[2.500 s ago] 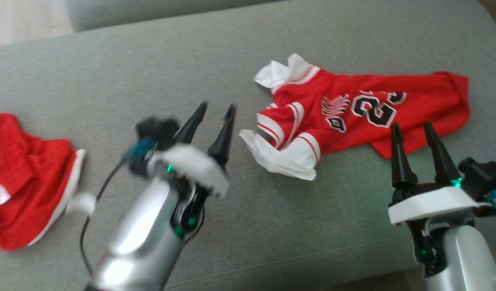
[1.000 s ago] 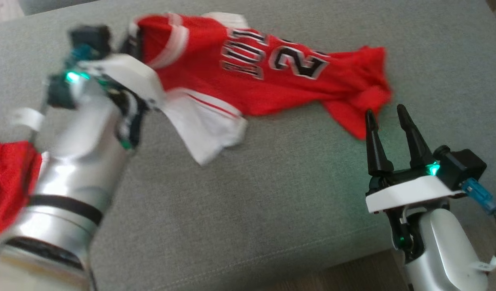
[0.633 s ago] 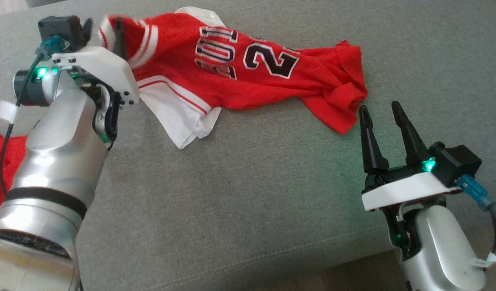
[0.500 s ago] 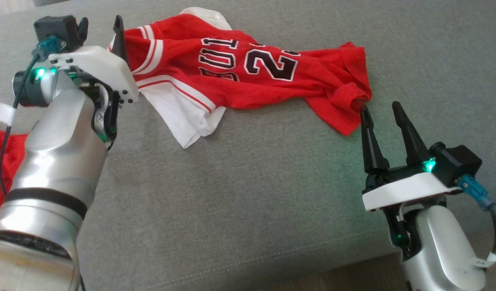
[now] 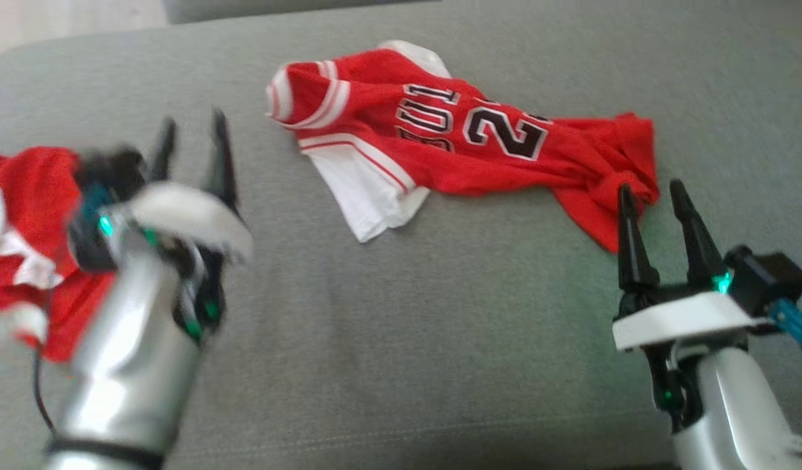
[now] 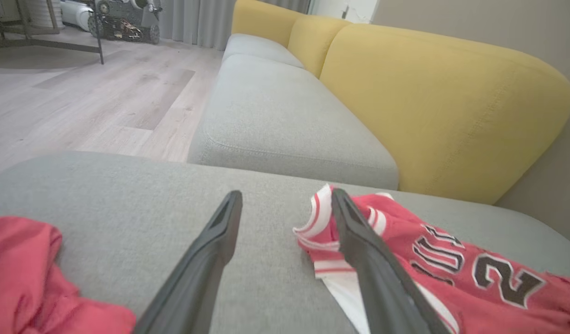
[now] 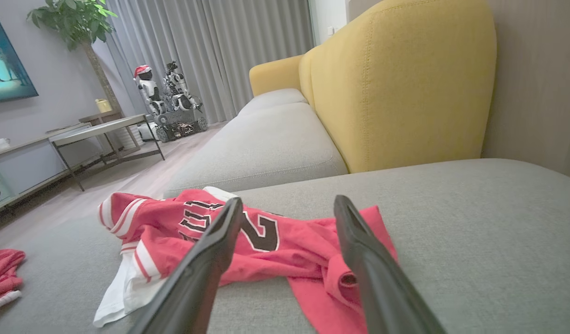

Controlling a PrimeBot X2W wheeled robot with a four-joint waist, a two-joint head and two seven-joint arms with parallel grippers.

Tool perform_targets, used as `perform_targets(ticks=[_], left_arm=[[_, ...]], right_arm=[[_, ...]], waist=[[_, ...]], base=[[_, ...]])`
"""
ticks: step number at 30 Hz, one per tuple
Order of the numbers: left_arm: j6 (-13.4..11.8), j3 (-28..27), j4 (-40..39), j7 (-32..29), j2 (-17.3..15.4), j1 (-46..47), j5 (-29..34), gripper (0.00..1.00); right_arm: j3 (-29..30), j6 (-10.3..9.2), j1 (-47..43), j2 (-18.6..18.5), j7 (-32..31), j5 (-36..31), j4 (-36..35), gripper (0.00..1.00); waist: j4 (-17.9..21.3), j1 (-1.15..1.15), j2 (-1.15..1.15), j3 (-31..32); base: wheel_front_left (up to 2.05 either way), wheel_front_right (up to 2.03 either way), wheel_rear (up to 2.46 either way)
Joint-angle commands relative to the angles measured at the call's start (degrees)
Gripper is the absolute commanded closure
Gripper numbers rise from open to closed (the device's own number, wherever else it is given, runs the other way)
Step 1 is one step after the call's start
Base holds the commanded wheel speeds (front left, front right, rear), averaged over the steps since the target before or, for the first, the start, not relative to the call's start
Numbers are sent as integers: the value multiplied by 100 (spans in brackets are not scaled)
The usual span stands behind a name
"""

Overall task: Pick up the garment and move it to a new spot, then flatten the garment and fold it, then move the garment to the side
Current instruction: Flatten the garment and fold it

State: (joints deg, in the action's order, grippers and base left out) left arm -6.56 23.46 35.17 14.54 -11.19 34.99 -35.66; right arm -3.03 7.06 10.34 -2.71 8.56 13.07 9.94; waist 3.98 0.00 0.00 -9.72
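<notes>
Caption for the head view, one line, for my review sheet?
Crumpled red jersey on the grey cushion between open left gripper and open right gripper; second red garment at left edge.

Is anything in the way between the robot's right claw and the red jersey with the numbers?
No, nothing visible. The open right gripper points at the crumpled end of the red jersey, and the jersey lies right in front of its fingers.

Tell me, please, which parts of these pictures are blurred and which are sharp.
Head view: the left pincer is smeared with blur, while the jersey and the right pincer are fairly sharp. Left wrist view: the jersey is crisp, with no glare. Right wrist view: sharp and evenly lit, with only soft shadows.
</notes>
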Motion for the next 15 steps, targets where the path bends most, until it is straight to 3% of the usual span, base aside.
perform_targets(ticks=[1,8,15], left_arm=[[106,-134,-438,45,-10,-283,55,0],[111,-195,-1175,45,398,-1477,214,0],[189,-270,-1459,45,647,-1962,517,0]], right_arm=[[-78,43,-63,-17,61,56,-229,0],[152,43,-358,-17,73,34,-227,0],[107,43,-374,-17,-12,-1,-289,0]], waist=[[-263,0,0,214],[-501,0,0,395],[-396,0,0,442]], base=[[0,0,0],[0,0,0],[0,0,0]])
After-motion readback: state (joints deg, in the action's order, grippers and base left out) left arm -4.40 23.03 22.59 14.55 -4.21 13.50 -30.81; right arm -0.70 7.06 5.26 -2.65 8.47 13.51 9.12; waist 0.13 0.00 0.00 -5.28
